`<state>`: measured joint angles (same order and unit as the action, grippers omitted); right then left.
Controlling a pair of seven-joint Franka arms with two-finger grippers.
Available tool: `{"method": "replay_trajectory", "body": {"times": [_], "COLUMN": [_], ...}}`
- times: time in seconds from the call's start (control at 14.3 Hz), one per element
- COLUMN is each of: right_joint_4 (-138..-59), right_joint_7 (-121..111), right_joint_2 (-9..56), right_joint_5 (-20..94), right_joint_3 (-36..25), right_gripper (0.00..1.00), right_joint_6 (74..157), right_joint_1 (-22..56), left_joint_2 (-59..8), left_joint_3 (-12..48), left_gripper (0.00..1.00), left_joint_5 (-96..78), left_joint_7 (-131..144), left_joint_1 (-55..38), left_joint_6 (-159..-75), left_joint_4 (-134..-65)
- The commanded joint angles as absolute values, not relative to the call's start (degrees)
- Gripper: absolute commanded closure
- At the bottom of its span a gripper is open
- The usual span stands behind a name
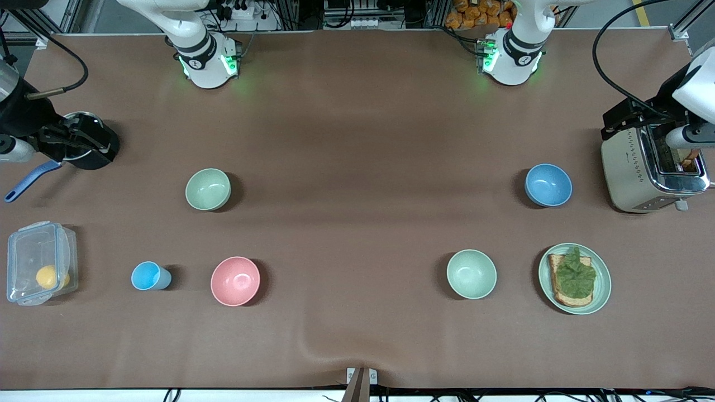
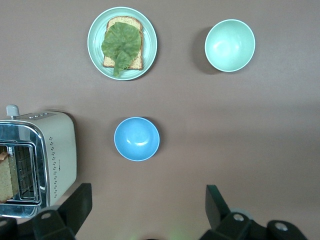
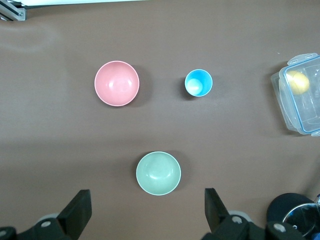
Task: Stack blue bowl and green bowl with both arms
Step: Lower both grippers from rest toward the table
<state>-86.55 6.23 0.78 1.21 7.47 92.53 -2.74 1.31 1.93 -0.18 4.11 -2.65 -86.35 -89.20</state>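
Both arms wait high above the counter [image 1: 357, 139]. The left end effector [image 2: 145, 212] hangs released over the round matte blue bowl [image 2: 136, 138]; the right end effector [image 3: 147, 212] hangs released over the round sage-green bowl [image 3: 158, 173].

From high across the table we face both bases. Each wrist camera looks straight down from well above: the left shares the blue bowl [image 1: 548, 185] [image 2: 136, 138], the right the green bowl [image 1: 208, 189] [image 3: 158, 173].

White arms [image 1: 204, 53], black bands, green lights; cables possibly black.
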Motion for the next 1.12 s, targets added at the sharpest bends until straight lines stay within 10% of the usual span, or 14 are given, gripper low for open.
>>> {"method": "replay_trajectory", "body": {"times": [0.0,1.05], "right_joint_4": [-85.5,-86.1], "right_joint_7": [6.3,6.9], "right_joint_2": [1.3,1.8], "right_joint_5": [0.5,0.7], "right_joint_3": [7.8,7.6], "right_gripper": [0.00,0.00], "right_joint_6": [91.9,91.6], "right_joint_1": [-3.3,-3.3], "left_joint_2": [1.2,-10.5], "left_joint_3": [2.0,2.2], "left_gripper": [0.00,0.00], "left_joint_5": [0.8,3.3], "left_joint_7": [4.2,0.6], "left_joint_1": [-2.5,6.9], "left_joint_6": [-85.8,-87.6], "left_joint_4": [-87.8,-90.6]}}
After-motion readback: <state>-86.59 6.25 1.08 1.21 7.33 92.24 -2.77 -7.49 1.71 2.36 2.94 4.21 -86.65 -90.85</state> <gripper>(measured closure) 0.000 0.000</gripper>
